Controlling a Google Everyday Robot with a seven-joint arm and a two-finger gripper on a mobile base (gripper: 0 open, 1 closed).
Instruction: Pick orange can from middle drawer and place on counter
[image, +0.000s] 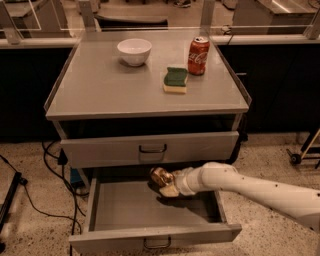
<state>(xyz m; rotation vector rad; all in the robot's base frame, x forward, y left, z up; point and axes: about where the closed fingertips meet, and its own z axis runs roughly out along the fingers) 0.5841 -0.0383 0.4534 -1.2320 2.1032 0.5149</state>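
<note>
The tool (169, 186), reaching in from three o'clock, pinches the orange can (160, 176) near the open middle drawer's (135, 207) twelve o'clock edge. It seems held off the floor, likely to clear the walls toward the bench (110, 95).

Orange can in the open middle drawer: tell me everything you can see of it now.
The small, shiny golden-orange metal can looks crinkled and reflective. It sits, apparently tilted, at the tip of the pale two-finger gripper, which clasps it over the back of the open grey metal middle drawer. A shadow lies on the drawer floor below it, so it seems lifted clear.
</note>
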